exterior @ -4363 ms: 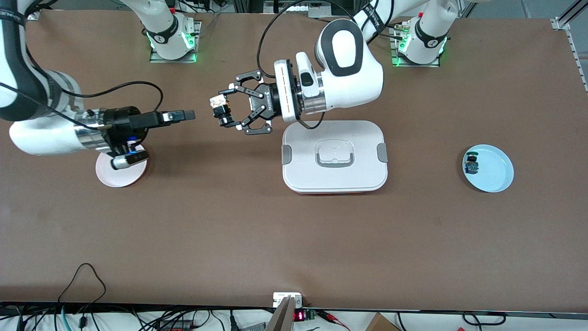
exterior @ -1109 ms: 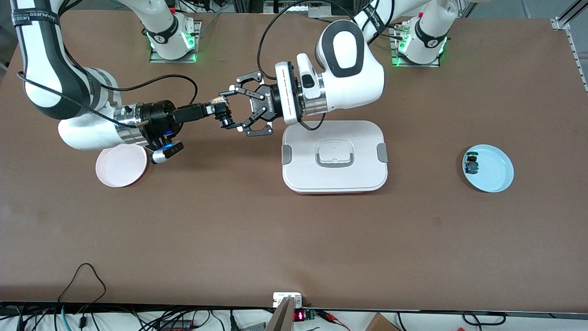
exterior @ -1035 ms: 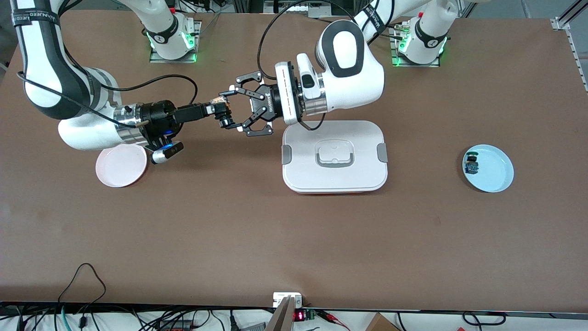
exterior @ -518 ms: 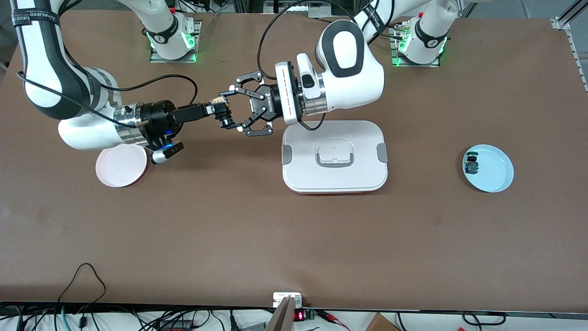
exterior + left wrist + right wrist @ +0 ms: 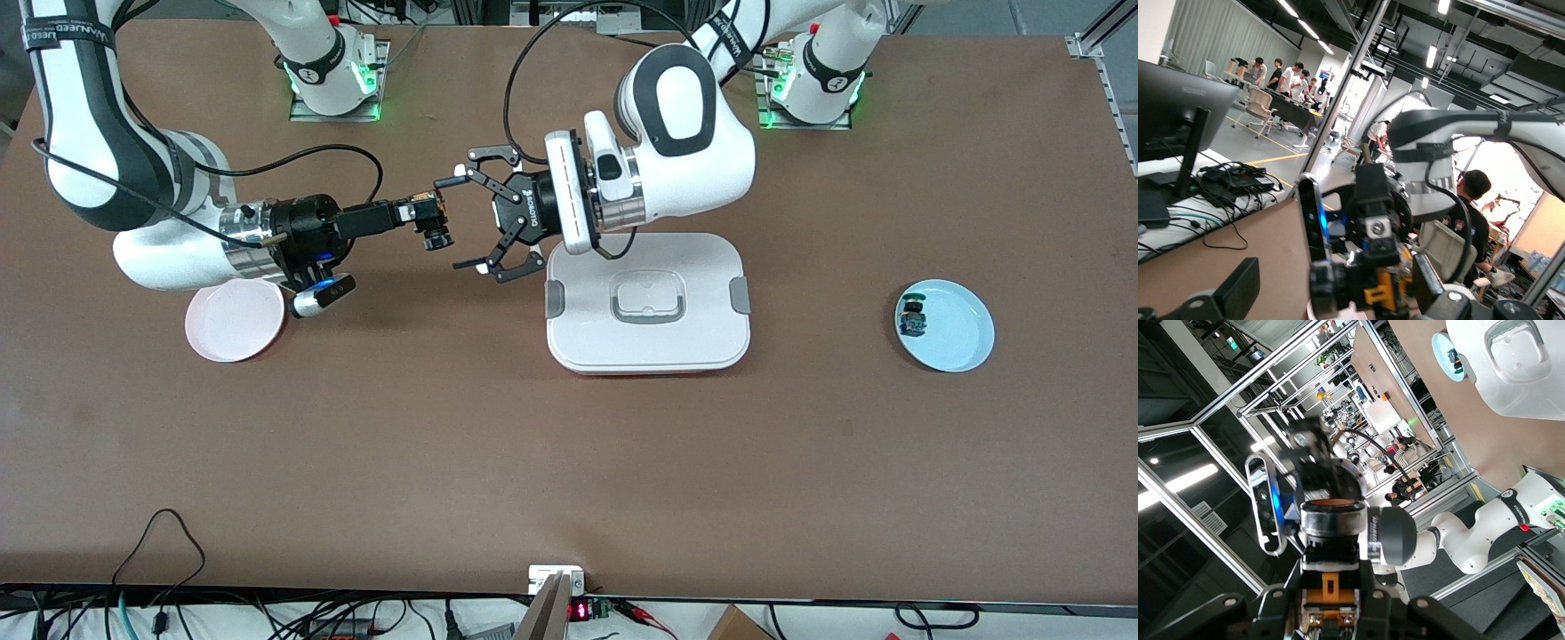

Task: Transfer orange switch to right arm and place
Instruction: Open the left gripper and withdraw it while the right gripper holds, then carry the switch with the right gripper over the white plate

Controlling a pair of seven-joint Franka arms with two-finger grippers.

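Above the bare tabletop, between the pink plate (image 5: 235, 320) and the white lidded box (image 5: 647, 302), I see the right gripper (image 5: 425, 219) pinched shut on the orange switch (image 5: 431, 223), holding it in the air. Left gripper (image 5: 461, 222) sits just beside it over the table with its fingers spread wide, clear of the switch. Toward the left arm's end, a blue plate (image 5: 956, 333) carries a small green-topped switch (image 5: 912, 316).

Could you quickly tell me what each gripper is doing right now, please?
Left gripper: open, holding nothing, over the table.
Right gripper: shut on the orange switch, over the table.
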